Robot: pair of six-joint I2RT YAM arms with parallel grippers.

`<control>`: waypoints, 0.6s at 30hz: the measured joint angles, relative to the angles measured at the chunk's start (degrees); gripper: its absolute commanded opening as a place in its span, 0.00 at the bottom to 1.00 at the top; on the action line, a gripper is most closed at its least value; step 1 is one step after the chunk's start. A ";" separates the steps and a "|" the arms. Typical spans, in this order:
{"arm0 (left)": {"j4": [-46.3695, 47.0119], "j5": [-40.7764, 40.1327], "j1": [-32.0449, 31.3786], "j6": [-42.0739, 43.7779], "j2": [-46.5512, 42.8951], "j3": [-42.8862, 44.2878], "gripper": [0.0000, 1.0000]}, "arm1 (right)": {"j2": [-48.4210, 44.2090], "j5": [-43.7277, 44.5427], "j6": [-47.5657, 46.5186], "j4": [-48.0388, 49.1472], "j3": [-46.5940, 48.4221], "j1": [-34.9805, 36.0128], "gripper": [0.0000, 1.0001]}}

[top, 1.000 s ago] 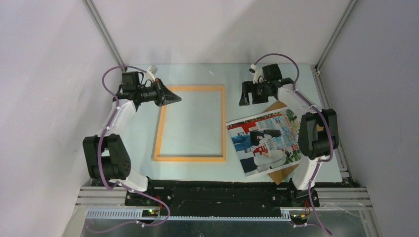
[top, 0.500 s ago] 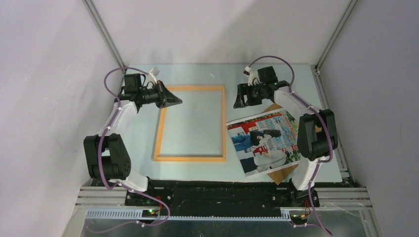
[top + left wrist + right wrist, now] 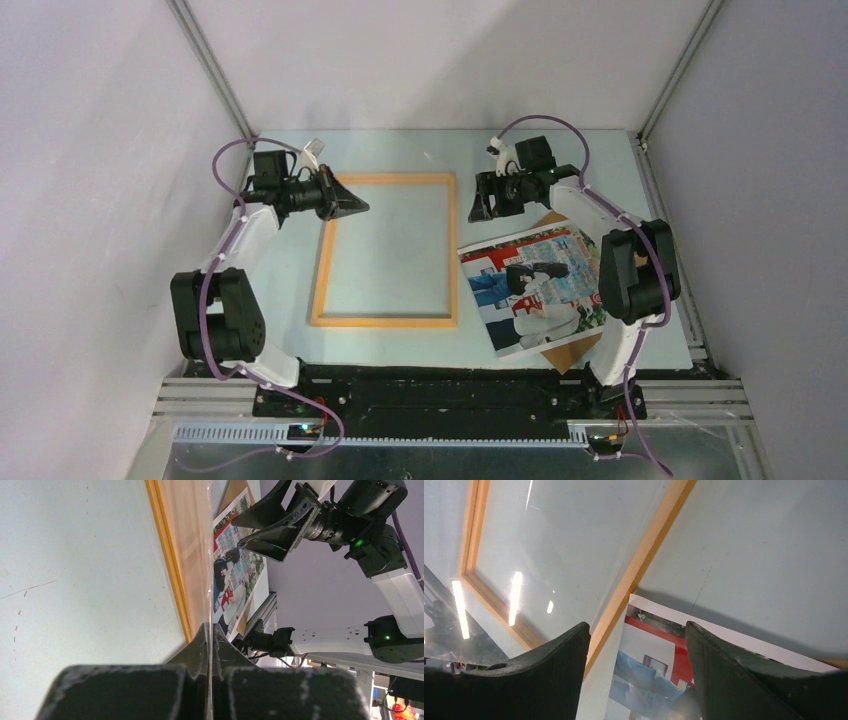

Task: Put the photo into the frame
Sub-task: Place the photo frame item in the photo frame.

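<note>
Frame (image 3: pixel 384 321) (image 3: pixel 170 570) (image 3: pixel 649 550): a light-orange rectangle lying flat on the table (image 3: pixel 290 280), in the middle of the top view.
Inside the frame: the pale table surface shows through its opening.
Photo (image 3: pixel 535 285) (image 3: pixel 227 575) (image 3: pixel 659 655): outside the frame, lying at centre right of the top view. It is turned slightly, and its upper-left corner lies just beside the frame's right rail.
Backing board (image 3: pixel 578 350): brown, lying under the photo. Its corners stick out above and below the print.
Left gripper (image 3: pixel 355 205) (image 3: pixel 210 627): above the frame's upper-left corner, with its fingers pressed together. In the left wrist view they pinch the edge of a thin clear sheet (image 3: pixel 524 580), seen edge-on as a bright line.
Clear sheet: glossy, with light streaks on it in the right wrist view, where it covers the frame's opening. How far it is lifted I cannot tell.
Right gripper (image 3: pixel 480 205) (image 3: pixel 638 628): fingers spread apart with nothing between them. It hangs over the frame's right rail near the upper-right corner, with the photo's top-left corner just below it.
</note>
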 measured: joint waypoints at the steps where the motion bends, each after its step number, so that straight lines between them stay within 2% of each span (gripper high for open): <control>1: 0.04 -0.17 0.00 0.00 0.00 0.00 0.00 | 0.00 -0.02 0.00 0.00 0.00 0.00 0.74; 18: 1.14 -0.70 -0.81 -0.04 0.02 -1.70 0.00 | 0.00 0.00 0.00 0.00 -0.04 0.00 0.73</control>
